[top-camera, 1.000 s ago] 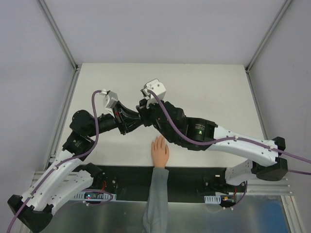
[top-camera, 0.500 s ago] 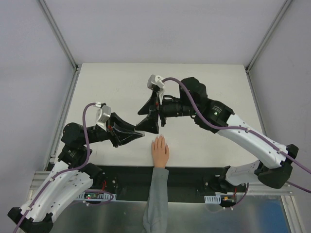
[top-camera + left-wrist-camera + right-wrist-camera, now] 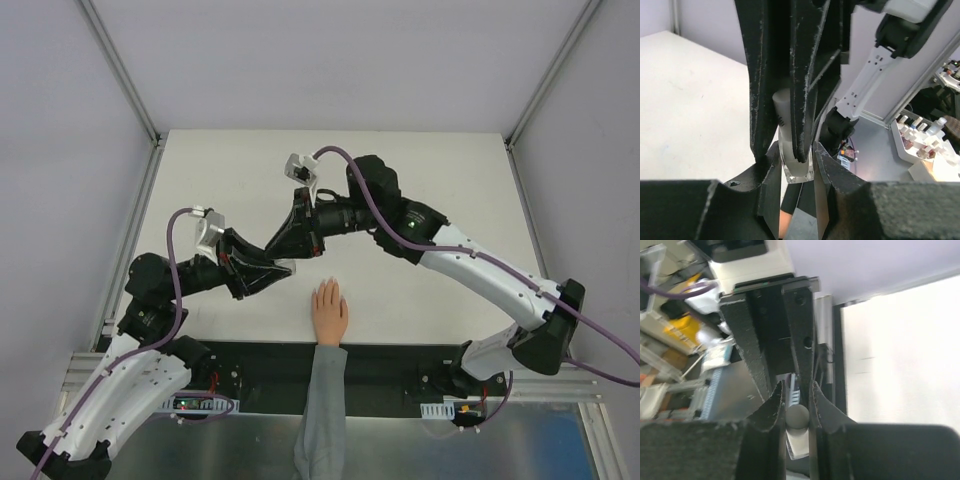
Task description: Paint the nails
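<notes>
**newbie42:** White tabletop (image 3: 430, 180), ok, but where are the nails (image 3: 327, 287)?

**armwatcher:** Near edge, on the mannequin hand (image 3: 330, 312) lying flat, grey sleeve (image 3: 322, 400) behind it. They're too tiny to make out. Just past the fingertips, the left gripper (image 3: 796, 159) is clamped on a clear bottle (image 3: 797, 172), and the right gripper (image 3: 795, 392) pinches its white cap (image 3: 797, 419).

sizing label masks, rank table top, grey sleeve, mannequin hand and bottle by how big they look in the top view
Largest to smallest:
table top
grey sleeve
mannequin hand
bottle
The bottle is mostly hidden, so only its visible sliver counts.
</notes>
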`<state>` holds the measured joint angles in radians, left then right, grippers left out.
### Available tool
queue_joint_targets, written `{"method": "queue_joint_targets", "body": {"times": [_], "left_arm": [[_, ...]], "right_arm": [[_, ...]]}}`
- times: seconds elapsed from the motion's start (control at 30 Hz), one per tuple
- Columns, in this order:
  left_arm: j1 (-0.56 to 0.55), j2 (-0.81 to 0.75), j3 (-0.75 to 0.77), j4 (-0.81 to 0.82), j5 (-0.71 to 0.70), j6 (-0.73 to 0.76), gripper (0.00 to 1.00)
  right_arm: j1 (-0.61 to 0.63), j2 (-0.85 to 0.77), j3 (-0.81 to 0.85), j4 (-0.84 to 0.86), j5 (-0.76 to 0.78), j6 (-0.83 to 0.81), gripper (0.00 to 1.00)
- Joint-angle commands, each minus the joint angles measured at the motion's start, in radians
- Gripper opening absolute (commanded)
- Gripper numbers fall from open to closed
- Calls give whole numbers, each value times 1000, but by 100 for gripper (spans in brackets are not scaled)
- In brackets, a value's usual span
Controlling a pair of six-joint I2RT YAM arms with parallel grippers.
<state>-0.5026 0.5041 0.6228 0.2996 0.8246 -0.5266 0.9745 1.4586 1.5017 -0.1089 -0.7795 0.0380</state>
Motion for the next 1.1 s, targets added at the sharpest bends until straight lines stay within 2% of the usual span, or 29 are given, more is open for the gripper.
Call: {"method": "queue_joint_targets", "body": {"times": [0.0,0.03,0.07,0.1,0.17,0.23,0.33,0.37,0.4,0.47,0.5,0.53,0.57,0.63,0.67,0.73,0.77,0.83,0.93,0.97,1.03,1.07], "left_arm": [[-5,10,51,12,-194,82,0],[-5,16,54,10,-269,92,0],[-5,28,58,12,-291,99,0],[-5,62,66,16,-306,103,0],[-5,100,84,33,-303,106,0],[-5,143,89,70,-283,94,0],[-5,160,84,84,-220,97,0],[-5,145,80,85,-190,99,0],[-5,134,74,85,-170,103,0],[-5,93,54,92,-99,109,0],[-5,77,45,93,-76,114,0],[-5,62,28,96,-52,116,0],[-5,38,23,96,-3,117,0],[-5,13,5,96,36,114,0],[-5,-5,0,96,50,109,0],[-5,-18,-14,93,83,100,0],[-5,-27,-17,96,93,96,0],[-5,-38,-20,98,116,83,0],[-5,-36,-12,102,149,73,0],[-5,-36,-11,102,157,70,0],[-5,-35,-5,102,165,60,0],[-5,-35,-3,102,163,56,0]], "right_arm": [[166,-104,-11,-127,710,-112,1],[249,-110,-3,-174,1040,-127,1],[391,-101,11,-225,1289,-124,1],[436,-83,43,-241,1568,-101,1],[480,-32,80,-277,1631,-92,1],[478,8,158,-323,1605,-70,1],[457,6,190,-325,1472,-110,2],[445,-3,190,-322,1412,-118,6],[431,-15,190,-325,1295,-119,17],[388,-50,172,-328,1179,-133,34],[371,-61,166,-330,1037,-138,47],[325,-73,151,-330,954,-139,52],[299,-101,143,-325,763,-145,60],[224,-127,103,-289,567,-145,67],[201,-145,91,-270,399,-144,71],[150,-145,81,-246,277,-141,73],[139,-139,87,-247,167,-145,73],[110,-115,95,-241,90,-147,73],[89,-93,95,-206,28,-125,66],[87,-89,94,-193,14,-118,60],[79,-73,95,-161,-1,-96,55],[78,-67,98,-161,-9,-95,49]]}}
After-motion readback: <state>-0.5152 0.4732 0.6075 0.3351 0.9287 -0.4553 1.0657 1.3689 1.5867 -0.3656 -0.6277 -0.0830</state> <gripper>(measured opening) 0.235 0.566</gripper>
